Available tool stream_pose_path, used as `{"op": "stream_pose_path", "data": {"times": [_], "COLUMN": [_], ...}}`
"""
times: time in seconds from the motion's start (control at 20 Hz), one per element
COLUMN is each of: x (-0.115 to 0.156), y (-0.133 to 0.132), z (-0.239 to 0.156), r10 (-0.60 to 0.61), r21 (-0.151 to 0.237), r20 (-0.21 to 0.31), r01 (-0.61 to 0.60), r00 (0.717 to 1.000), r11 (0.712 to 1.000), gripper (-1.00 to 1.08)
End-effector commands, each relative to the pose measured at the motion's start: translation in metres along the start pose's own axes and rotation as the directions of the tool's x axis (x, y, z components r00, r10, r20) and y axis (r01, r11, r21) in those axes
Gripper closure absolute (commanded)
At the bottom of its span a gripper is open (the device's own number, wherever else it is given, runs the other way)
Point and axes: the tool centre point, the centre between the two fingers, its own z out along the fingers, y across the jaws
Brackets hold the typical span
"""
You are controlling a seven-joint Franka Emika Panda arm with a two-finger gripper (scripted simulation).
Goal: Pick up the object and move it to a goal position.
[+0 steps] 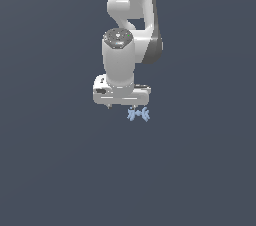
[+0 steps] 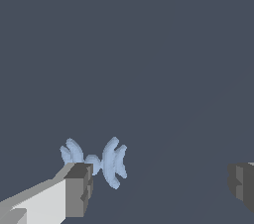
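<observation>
1. Plainly, the claw (image 2: 161, 188) stands with its jaws wide apart and nothing held; in the wrist view one grey fingertip (image 2: 79, 189) sits just beside the object while the other is well off at the far edge of the picture.
2. The object (image 1: 138, 114), a tiny pale-blue jack with curved prongs at both ends, lies just below the claw's body in the exterior view, off-centre toward that view's right.
3. Its long axis appears to run roughly along the line between the two fingertips, so the jack sits against the near finger and not midway in the gap.
4. The coming move likely calls for shifting the claw sideways to centre the jack before closing.
5. No containers appear, only a plain dark worktop (image 1: 50, 170); no goal marker shows.
</observation>
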Motion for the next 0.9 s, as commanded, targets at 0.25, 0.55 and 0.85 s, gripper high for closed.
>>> {"op": "stream_pose_path", "data": {"times": [0.25,0.55,0.85], "x": [-0.002,-0.004,-0.005], "y": [0.01,0.025,0.022], "z": [0.007,0.017,0.017], "r10": [0.02,0.04,0.053], "r21": [-0.004,-0.012,-0.01], "r20": [0.004,0.01,0.009], "r01": [-0.02,-0.04,-0.053], "r00": [1.0,0.999,0.999], "r11": [1.0,0.999,0.999], "gripper": [-0.92,-0.92,-0.92]}}
